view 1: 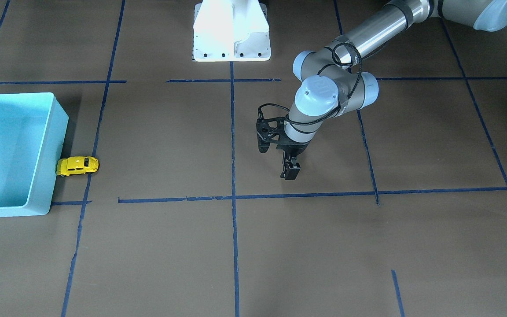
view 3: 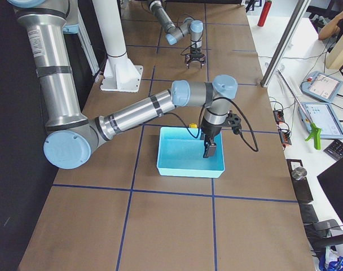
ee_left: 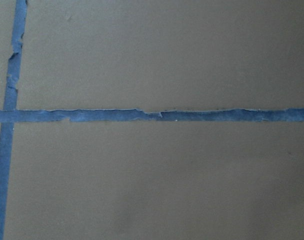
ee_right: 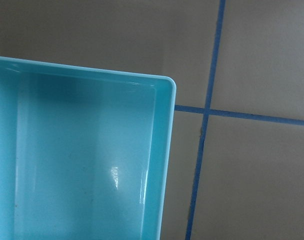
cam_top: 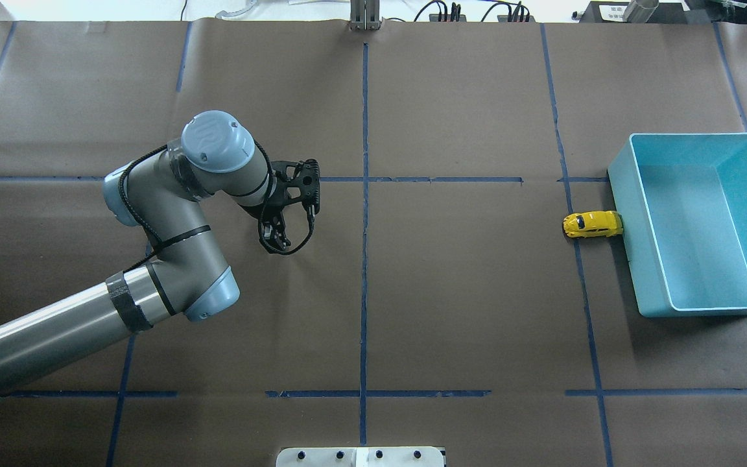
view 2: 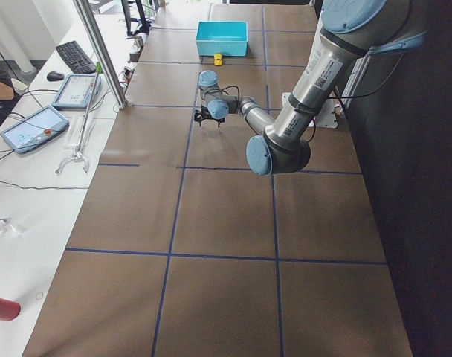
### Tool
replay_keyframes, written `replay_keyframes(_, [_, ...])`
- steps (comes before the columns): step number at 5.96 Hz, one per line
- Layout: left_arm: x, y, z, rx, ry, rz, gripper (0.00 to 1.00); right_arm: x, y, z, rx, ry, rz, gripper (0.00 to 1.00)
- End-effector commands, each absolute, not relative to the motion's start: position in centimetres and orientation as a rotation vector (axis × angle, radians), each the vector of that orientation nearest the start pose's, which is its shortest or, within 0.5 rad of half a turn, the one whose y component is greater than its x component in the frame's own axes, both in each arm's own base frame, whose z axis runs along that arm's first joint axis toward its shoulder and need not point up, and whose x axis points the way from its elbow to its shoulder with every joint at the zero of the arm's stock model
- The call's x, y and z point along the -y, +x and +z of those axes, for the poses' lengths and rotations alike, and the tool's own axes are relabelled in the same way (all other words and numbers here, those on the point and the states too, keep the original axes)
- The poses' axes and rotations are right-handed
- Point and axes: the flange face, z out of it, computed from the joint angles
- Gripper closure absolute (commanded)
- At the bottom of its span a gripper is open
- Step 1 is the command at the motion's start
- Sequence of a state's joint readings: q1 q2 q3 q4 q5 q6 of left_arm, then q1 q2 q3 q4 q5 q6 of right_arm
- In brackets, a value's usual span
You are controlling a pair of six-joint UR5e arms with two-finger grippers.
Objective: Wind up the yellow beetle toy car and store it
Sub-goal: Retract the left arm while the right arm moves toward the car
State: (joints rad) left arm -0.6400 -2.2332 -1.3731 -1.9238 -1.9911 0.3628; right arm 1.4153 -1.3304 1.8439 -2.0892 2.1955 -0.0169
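The yellow beetle toy car [view 1: 77, 165] stands on the table on its wheels, outside the light blue bin [view 1: 61, 115], with one end against the bin's wall. It also shows in the overhead view [cam_top: 592, 224]. My left gripper [view 1: 289, 172] hangs over bare table near the middle, far from the car, with its fingers apart and empty; it also shows in the overhead view [cam_top: 274, 242]. My right gripper [view 3: 208, 151] shows only in the exterior right view, above the bin [view 3: 188, 168]; I cannot tell whether it is open. The right wrist view looks down on a bin corner [ee_right: 164, 125].
The table is brown paper marked off with blue tape lines [cam_top: 364, 194]. The white robot base [view 1: 231, 33] stands at the robot's edge of the table. Tablets and cables lie on a side bench [view 2: 40, 123] beyond the far edge.
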Motion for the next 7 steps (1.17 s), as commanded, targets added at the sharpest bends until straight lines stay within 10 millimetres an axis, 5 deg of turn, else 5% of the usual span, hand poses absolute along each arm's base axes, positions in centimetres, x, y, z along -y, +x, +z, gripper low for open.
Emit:
replay_keyframes(1, [57.3,48.3,32.3,-0.662,0.579,1.275,0.0,56.1,-5.4,40.5,0.637,0.004,-0.269,0.0])
replay_keyframes(2, [61.1,42.2,31.0,-0.667,0.517,1.182,0.0,55.9,-10.2,39.1,0.653,0.066,-0.38,0.0])
replay_keyframes(3, [61.0,39.4,29.4,-0.655,0.488,1.148,0.0,55.5,-11.0,37.1,0.698,0.167,-0.432,0.0])
replay_keyframes(4, [60.2,37.7,29.6,-0.693,0.463,1.128,0.0,55.0,-14.7,36.3,0.739,0.217,-0.532,0.0])
replay_keyframes(6, [62.4,29.2,35.3,-0.693,0.381,0.988,0.0,53.0,-21.6,34.4,0.764,0.376,-0.792,0.0])
replay_keyframes(7, [63.8,22.7,39.1,-0.673,0.325,0.855,0.0,52.0,-24.0,34.6,0.747,0.431,-0.991,0.0])
